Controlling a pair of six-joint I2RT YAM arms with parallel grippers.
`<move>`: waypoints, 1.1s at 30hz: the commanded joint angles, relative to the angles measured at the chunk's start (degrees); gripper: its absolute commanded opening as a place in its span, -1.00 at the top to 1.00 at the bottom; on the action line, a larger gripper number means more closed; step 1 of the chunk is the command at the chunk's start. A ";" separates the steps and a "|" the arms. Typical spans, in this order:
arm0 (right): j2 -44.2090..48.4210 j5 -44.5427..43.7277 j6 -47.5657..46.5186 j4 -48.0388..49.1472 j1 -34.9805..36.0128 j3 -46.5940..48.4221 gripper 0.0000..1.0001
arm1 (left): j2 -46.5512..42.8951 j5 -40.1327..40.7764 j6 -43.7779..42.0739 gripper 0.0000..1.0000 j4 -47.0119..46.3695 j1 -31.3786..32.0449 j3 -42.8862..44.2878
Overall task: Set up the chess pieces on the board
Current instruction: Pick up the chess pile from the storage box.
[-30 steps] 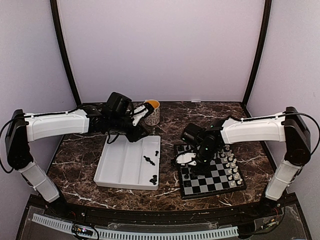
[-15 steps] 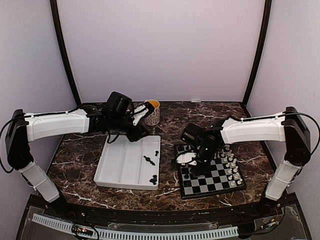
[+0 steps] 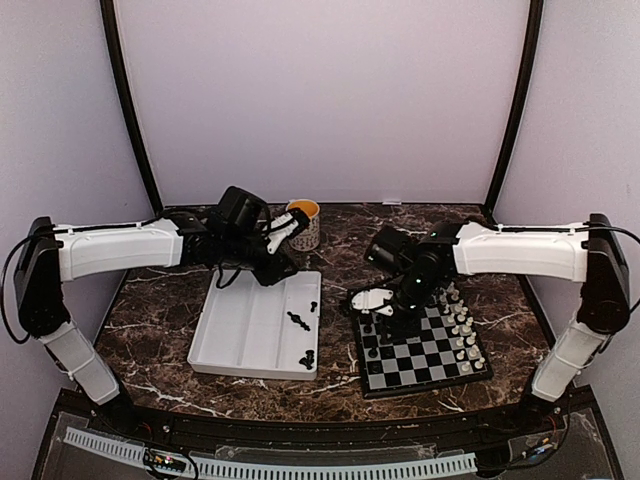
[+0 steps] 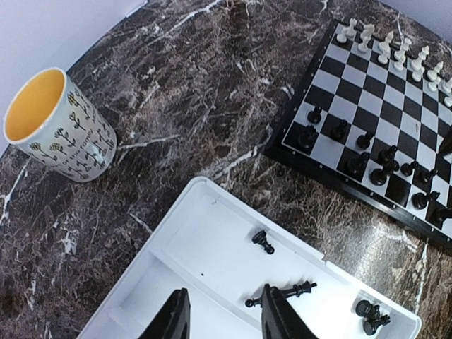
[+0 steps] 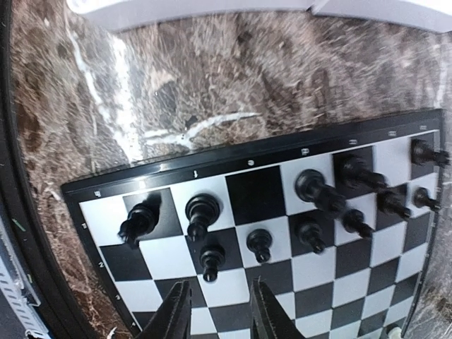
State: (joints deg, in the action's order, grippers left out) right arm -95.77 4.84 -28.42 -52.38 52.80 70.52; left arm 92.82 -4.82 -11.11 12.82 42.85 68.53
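Dark marble tabletop (image 3: 160,300) carries a chessboard (image 3: 425,360) at the right, with black pieces (image 5: 203,212) standing along one side and white pieces (image 4: 395,49) lined up along the opposite one. Above the black side, the right gripper (image 5: 220,286) hovers with fingers apart and nothing between them. The left gripper (image 4: 226,293), likewise parted and empty, hangs over a white tray (image 3: 240,330) with a few loose black chessmen (image 4: 263,241), near a patterned mug (image 4: 60,127).

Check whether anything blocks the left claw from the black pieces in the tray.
Nothing visible does. The left claw hangs open above the tray, and only bare tray floor lies between it and the black pieces.
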 commanded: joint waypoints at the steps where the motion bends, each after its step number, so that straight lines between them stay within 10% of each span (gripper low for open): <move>1: 7.38 4.14 -0.91 -0.93 -4.80 1.01 0.36 | 2.09 -0.64 0.86 0.31 5.16 0.87 1.99; 9: 16.11 9.87 0.36 6.65 -14.89 -5.34 0.33 | 6.95 -1.23 -6.33 0.42 14.82 3.25 4.45; 20: 18.29 11.81 0.78 7.66 -16.58 -6.95 0.32 | 11.65 2.23 4.30 0.49 21.57 2.00 11.49; 33: 19.83 13.17 0.74 8.37 -16.58 -8.31 0.31 | 13.41 5.37 49.45 0.47 20.97 5.45 12.73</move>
State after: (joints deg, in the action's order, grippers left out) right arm -77.67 16.62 -28.16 -45.69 36.42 63.13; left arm 106.69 -0.08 21.67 35.03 45.98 83.59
